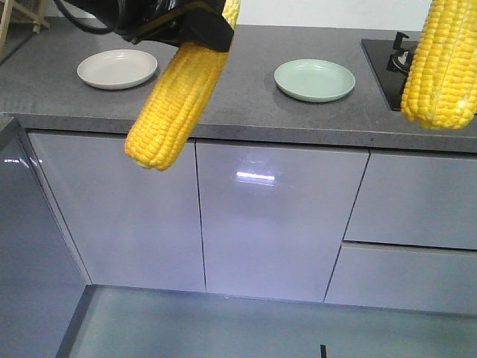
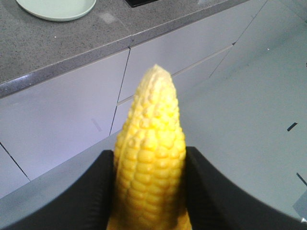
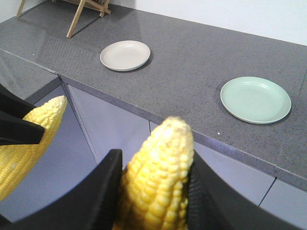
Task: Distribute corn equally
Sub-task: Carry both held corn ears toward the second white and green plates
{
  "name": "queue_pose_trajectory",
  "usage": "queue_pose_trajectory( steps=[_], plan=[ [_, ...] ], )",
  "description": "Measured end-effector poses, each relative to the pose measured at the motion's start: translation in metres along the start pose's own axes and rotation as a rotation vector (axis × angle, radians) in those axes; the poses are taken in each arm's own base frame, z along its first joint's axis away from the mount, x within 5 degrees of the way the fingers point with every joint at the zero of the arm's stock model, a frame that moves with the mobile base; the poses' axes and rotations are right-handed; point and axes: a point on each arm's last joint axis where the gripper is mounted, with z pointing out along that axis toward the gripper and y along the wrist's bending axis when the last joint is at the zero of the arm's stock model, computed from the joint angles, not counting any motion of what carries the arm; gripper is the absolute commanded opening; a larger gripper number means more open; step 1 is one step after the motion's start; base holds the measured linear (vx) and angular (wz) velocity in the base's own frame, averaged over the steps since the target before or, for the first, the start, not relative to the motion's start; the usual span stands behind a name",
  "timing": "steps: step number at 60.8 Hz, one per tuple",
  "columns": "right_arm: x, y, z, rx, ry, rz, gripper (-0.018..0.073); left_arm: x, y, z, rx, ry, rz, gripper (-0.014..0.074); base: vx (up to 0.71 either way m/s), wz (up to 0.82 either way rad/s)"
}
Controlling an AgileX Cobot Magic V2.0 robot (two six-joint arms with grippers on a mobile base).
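Note:
Two cobs of yellow corn hang in the air in front of the counter, none lies on a plate. My left gripper (image 2: 149, 152) is shut on one corn cob (image 2: 151, 143), whose tip points away between the black fingers (image 2: 96, 191). In the front view that cob (image 1: 175, 97) slants down from the left gripper (image 1: 182, 26). My right gripper (image 3: 156, 155) is shut on a second corn cob (image 3: 158, 182), which shows at the right edge of the front view (image 1: 440, 67). The white plate (image 1: 117, 68) and the green plate (image 1: 314, 80) are bare.
The grey counter (image 1: 246, 112) runs above glossy cabinet doors (image 1: 268, 224). A black stove (image 1: 391, 60) is set in its right end. A wooden stand (image 3: 88, 9) sits at the counter's far left. The left arm's cob (image 3: 29, 139) shows beside my right gripper.

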Motion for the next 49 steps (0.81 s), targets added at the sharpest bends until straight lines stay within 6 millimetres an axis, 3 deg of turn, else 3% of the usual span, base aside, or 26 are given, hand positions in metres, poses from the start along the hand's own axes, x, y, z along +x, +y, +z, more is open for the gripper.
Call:
queue_pose_trajectory(
  steps=[49],
  plan=[
    [0.0,0.0,0.0,0.0,0.0,0.0,-0.0004,0.0,0.0,0.0,0.0,0.0,0.0,-0.0007,0.1,0.03]
  ],
)
